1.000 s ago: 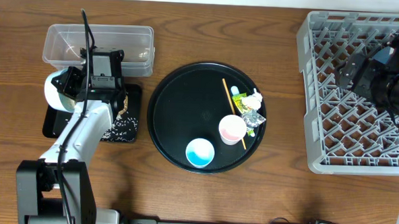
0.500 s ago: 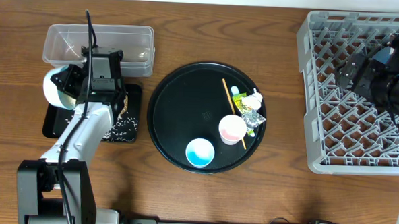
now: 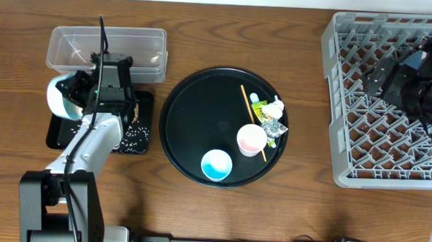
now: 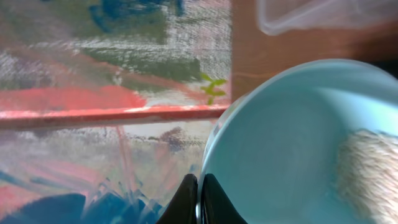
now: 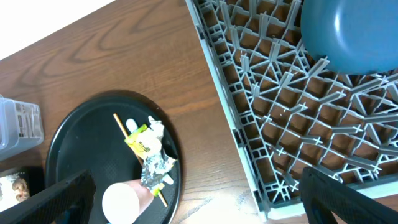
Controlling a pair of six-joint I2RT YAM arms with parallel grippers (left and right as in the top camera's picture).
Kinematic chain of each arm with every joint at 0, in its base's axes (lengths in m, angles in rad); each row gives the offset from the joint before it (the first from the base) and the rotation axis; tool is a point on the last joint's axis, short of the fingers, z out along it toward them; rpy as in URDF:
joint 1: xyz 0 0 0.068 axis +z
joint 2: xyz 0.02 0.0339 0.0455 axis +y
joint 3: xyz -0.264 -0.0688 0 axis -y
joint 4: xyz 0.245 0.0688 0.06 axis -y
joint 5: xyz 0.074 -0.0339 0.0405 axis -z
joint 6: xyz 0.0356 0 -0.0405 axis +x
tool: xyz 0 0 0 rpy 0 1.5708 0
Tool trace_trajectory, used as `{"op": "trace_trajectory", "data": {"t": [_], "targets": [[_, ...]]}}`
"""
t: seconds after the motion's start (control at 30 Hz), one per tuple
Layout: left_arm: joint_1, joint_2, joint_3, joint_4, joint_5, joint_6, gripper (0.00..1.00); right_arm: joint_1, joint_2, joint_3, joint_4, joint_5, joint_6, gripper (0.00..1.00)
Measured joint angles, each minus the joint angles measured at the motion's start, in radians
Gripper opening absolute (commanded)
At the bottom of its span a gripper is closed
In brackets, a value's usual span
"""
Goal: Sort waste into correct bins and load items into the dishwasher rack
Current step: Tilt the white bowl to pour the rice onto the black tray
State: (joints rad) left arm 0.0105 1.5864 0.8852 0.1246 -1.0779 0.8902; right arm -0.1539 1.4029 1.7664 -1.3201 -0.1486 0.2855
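the left gripper (image 4: pixel 199 194) is clenched on the rim of the tilted bowl (image 4: pixel 280 143) at the left edge of the black tray (image 3: pixel 57 137), so the rice (image 4: pixel 368 174) clinging inside may fall past it onto the table (image 3: pixel 205 33), or the thin pinch may slip.

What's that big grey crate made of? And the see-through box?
The grey crate looks like dull moulded plastic: its thin pegs and criss-cross ribs seem cast in one piece. The see-through box looks like clear, slightly shiny plastic: you can see right through its walls.
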Motion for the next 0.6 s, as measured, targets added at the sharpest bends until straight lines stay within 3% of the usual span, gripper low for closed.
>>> {"op": "trace_trajectory", "data": {"t": [0.17,0.6], "targets": [[0.002,0.0,-0.002,-0.081,0.01,-0.026,0.06,0.0,0.0,0.0,0.0,0.0,0.0,0.99],[0.002,0.002,-0.003,-0.074,0.031,-0.016,0.06,0.0,0.0,0.0,0.0,0.0,0.0,0.99]]}}
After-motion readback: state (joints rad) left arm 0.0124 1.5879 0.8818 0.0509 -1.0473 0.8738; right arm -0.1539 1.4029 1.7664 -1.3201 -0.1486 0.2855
